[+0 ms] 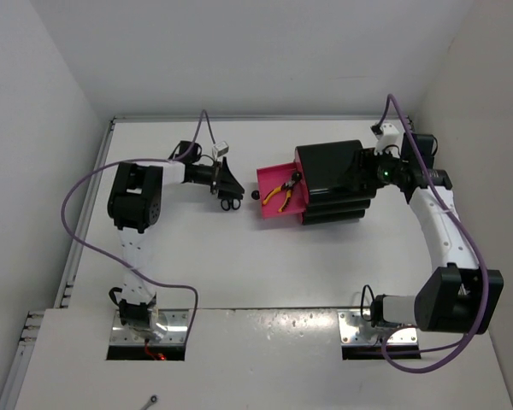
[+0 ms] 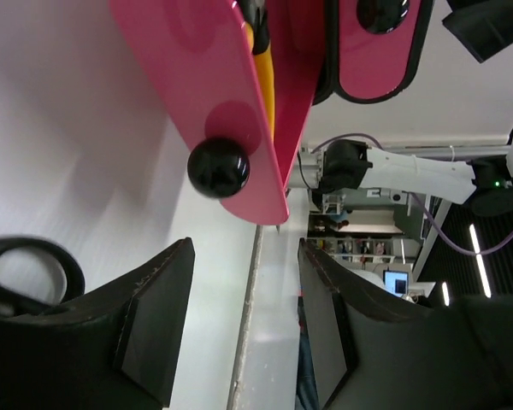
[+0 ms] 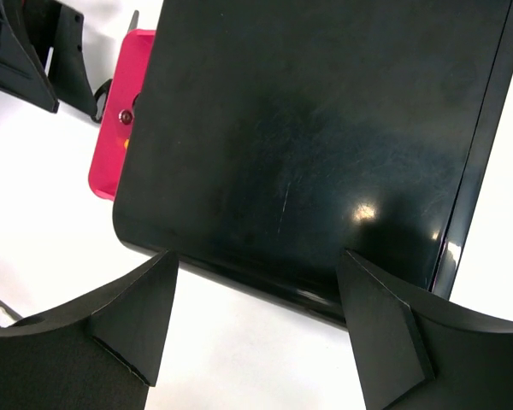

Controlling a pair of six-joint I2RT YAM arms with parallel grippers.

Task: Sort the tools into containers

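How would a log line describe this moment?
left gripper open, beside scissors | right gripper open, at box | pliers in open drawer

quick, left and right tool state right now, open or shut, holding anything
Left tool: open, holding nothing; scissors lie beside it.
Right tool: open, holding nothing, facing the black box.

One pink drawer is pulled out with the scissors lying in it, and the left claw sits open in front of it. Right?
Not quite. The open drawer holds the yellow pliers, not the scissors, which lie on the table beside the left claw. The top view shows this. The rest stands.
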